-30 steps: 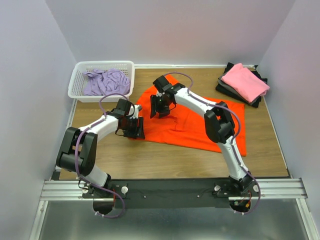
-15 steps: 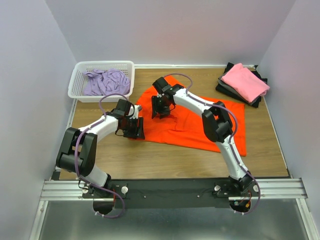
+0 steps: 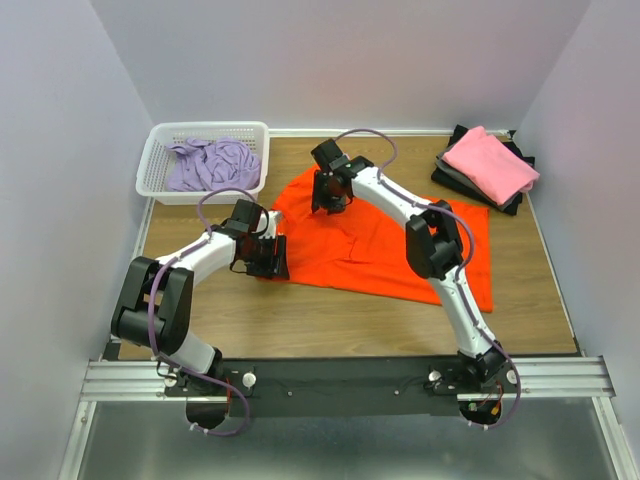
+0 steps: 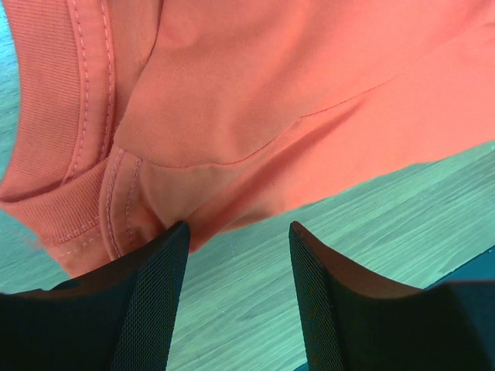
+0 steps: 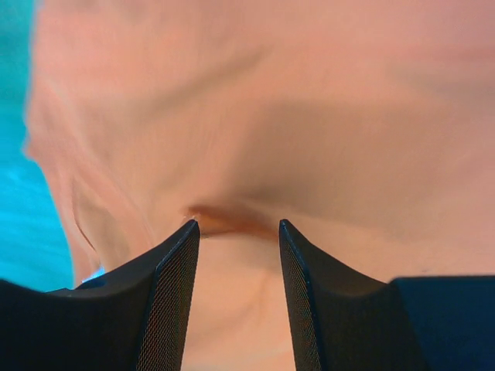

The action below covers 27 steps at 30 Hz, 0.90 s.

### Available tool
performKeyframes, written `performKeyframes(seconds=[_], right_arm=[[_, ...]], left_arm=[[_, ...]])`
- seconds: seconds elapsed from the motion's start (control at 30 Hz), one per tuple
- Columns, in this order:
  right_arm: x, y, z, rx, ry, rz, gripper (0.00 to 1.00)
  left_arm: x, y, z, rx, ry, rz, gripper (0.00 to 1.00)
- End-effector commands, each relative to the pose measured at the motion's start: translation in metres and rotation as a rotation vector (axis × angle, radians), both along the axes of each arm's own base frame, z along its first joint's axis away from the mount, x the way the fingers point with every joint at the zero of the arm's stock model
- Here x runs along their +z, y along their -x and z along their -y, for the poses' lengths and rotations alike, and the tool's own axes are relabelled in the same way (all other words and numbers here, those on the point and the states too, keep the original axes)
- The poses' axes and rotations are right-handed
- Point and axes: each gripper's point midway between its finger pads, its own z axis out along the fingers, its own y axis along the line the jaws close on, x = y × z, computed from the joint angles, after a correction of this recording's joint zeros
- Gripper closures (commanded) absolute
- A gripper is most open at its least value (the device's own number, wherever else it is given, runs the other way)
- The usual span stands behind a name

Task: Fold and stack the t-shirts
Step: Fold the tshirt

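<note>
A bright orange t-shirt lies spread across the middle of the table. My left gripper sits low at its near-left edge. In the left wrist view the left gripper is open with bare wood between the fingers, and the orange t-shirt's hem and ribbed collar lie just ahead. My right gripper hangs over the shirt's far-left part. In the blurred right wrist view the right gripper has its jaws apart over a raised fold of the orange t-shirt.
A white lattice basket at the back left holds a crumpled lavender t-shirt. At the back right a folded pink t-shirt tops a stack of dark folded shirts. Walls close in on three sides.
My right gripper has moved toward the far side of the table over the orange shirt, its jaws slightly narrower, and the cloth's far-left part has shifted. The left arm has stayed still.
</note>
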Motion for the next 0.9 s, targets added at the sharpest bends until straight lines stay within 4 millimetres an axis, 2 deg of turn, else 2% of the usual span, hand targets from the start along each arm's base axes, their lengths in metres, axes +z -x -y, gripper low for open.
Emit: performKeyframes(seconds=[0.0, 0.13, 0.2, 0.23, 0.27, 0.3, 0.37, 0.4, 0.43, 0.47, 0.5, 0.53, 0.57, 0.6, 0.67, 0.7, 0.77, 0.87], right_arm=[[0.018, -0.034, 0.012, -0.118, 0.001, 0.084, 0.47], [0.040, -0.045, 0.023, -0.151, -0.014, 0.122, 0.47], [0.062, -0.049, 0.034, -0.167, -0.022, 0.157, 0.47], [0.060, -0.047, 0.045, -0.175, -0.004, 0.148, 0.47], [0.082, -0.046, 0.052, -0.184, -0.022, 0.174, 0.46], [0.075, -0.038, 0.063, -0.188, -0.001, 0.149, 0.46], [0.082, -0.031, 0.085, -0.211, 0.012, 0.140, 0.46], [0.105, -0.025, 0.096, -0.220, 0.001, 0.170, 0.44], [0.111, -0.018, 0.106, -0.222, 0.011, 0.175, 0.44], [0.091, -0.003, 0.126, -0.237, 0.059, 0.127, 0.42], [0.111, 0.007, 0.137, -0.247, 0.051, 0.156, 0.41], [0.107, 0.018, 0.148, -0.257, 0.067, 0.140, 0.38], [0.085, 0.035, 0.168, -0.274, 0.110, 0.085, 0.33], [0.095, 0.048, 0.177, -0.287, 0.101, 0.096, 0.32], [0.090, 0.066, 0.192, -0.310, 0.110, 0.078, 0.28], [0.077, 0.085, 0.202, -0.316, 0.127, 0.047, 0.25], [0.054, 0.109, 0.212, -0.319, 0.145, -0.009, 0.21], [0.045, 0.126, 0.218, -0.349, 0.123, -0.024, 0.19]], left_arm=[[-0.012, 0.021, -0.010, -0.012, -0.035, -0.066, 0.37], [-0.010, 0.020, -0.010, -0.012, -0.035, -0.061, 0.37], [-0.005, 0.019, -0.011, -0.014, -0.042, -0.052, 0.37], [0.001, 0.014, -0.010, -0.013, -0.039, -0.034, 0.37], [0.005, 0.010, -0.011, -0.010, -0.045, -0.019, 0.37], [0.017, 0.004, -0.009, -0.007, -0.038, 0.010, 0.37], [0.031, -0.004, -0.009, 0.000, -0.040, 0.044, 0.37], [0.040, -0.005, -0.009, 0.007, -0.041, 0.052, 0.36], [0.055, -0.015, -0.006, 0.006, -0.031, 0.094, 0.36], [0.065, -0.021, -0.006, 0.011, -0.028, 0.121, 0.36], [0.079, -0.031, -0.003, 0.017, -0.020, 0.155, 0.36], [0.086, -0.035, -0.002, 0.018, -0.015, 0.173, 0.36], [0.091, -0.041, 0.000, 0.020, -0.012, 0.185, 0.36], [0.096, -0.048, 0.002, 0.018, -0.005, 0.207, 0.36], [0.106, -0.062, 0.007, 0.023, 0.007, 0.245, 0.36], [0.108, -0.072, 0.011, 0.023, 0.016, 0.257, 0.36], [0.105, -0.084, 0.020, 0.030, 0.035, 0.263, 0.36], [0.108, -0.098, 0.037, 0.028, 0.063, 0.293, 0.36]])
